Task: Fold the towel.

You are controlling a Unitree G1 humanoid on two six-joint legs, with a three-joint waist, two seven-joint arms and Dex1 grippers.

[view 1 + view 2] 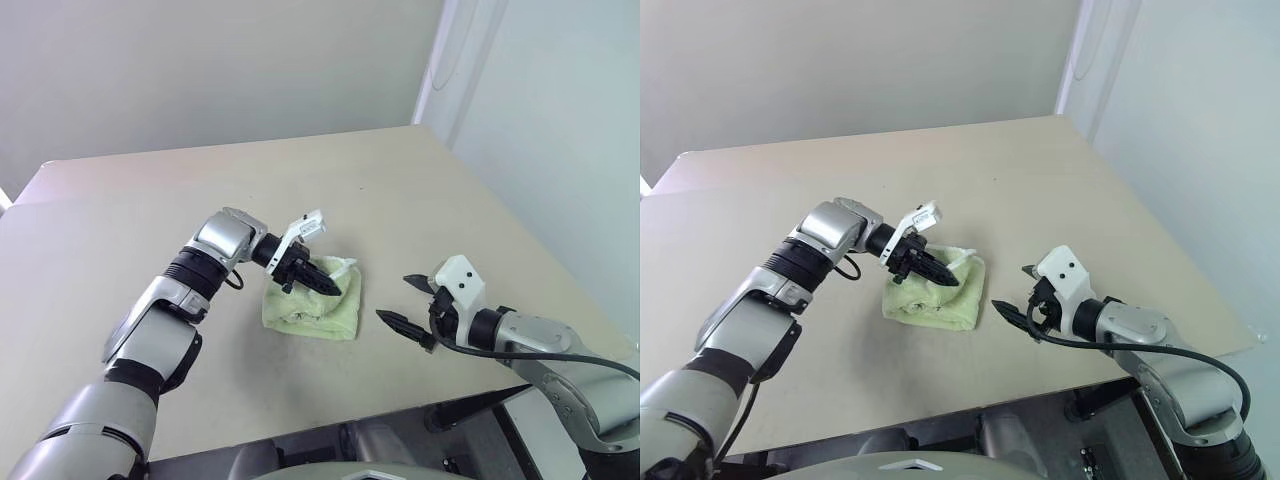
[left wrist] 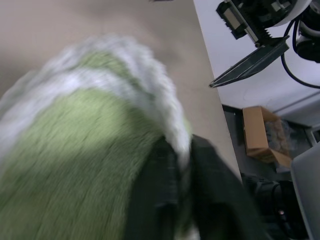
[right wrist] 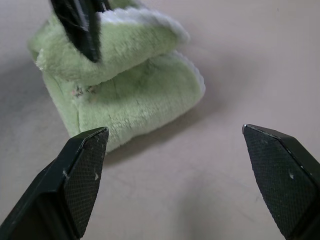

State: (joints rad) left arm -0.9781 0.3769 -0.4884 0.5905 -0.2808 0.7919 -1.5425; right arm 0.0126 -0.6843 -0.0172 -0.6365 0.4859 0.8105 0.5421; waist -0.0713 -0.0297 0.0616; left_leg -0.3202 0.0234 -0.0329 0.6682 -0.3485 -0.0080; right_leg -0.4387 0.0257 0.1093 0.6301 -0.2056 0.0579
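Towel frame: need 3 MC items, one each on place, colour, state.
1. Where is the towel?
A. on the table
B. on the floor
C. in a basket

2. What colour is the towel?
A. blue
B. pale lime green
C. red

3. How do the right gripper's fingers stand?
A. shut on the towel
B. shut on nothing
C. wide apart, holding nothing

Key: 1 A, it lies folded on the tan tabletop; 2 B, green pile with whitish edging; 3 C, bare table shows between the fingers, and the left gripper is the one at the towel.

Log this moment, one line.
towel: folded on table | left tool: on top layer's edge | right tool: open, beside towel
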